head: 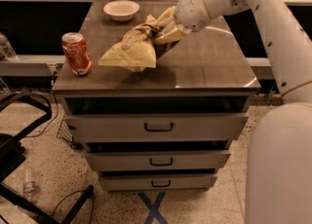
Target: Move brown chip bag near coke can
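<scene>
The brown chip bag (131, 48), dark brown with pale tan-yellow areas, hangs tilted just above the middle of the cabinet top (204, 67). My gripper (163, 32) is opening at the bag's upper right end, and the white arm reaches in from the upper right. The coke can (76, 53), red-orange with a silver top, stands upright at the front left corner of the top. The bag's lower left tip is a short way right of the can, apart from it.
A white bowl (121, 9) sits at the back of the top, left of centre. The cabinet has three drawers (158, 126) below. A black stand and cables (19, 135) are on the floor at left. My white base (280, 164) fills the lower right.
</scene>
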Available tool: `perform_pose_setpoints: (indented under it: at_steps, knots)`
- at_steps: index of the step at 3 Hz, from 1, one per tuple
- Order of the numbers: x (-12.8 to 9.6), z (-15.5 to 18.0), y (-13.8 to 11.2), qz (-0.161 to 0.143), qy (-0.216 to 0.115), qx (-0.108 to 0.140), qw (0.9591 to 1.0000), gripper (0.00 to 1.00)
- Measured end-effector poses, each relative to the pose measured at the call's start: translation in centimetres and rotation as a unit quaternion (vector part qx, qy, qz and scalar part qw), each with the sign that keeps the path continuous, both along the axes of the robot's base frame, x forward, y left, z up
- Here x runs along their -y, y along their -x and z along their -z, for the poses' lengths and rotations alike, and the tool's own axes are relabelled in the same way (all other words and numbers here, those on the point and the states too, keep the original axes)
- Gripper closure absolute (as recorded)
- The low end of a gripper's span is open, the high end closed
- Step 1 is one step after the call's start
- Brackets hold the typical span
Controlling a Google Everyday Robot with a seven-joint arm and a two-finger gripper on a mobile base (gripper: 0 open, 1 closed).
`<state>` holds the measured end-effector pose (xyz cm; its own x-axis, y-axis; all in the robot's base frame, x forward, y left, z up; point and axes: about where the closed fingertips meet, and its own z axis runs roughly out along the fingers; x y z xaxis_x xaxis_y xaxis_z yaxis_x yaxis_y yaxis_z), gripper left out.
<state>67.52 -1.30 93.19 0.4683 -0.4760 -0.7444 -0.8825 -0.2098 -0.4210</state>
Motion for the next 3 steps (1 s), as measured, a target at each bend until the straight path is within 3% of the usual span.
perform_pose_setpoints:
  at_steps: [3]
  knots:
    - [-0.99,0.38,-0.32,-0.003,-0.003,-0.002,1.0000,0.12]
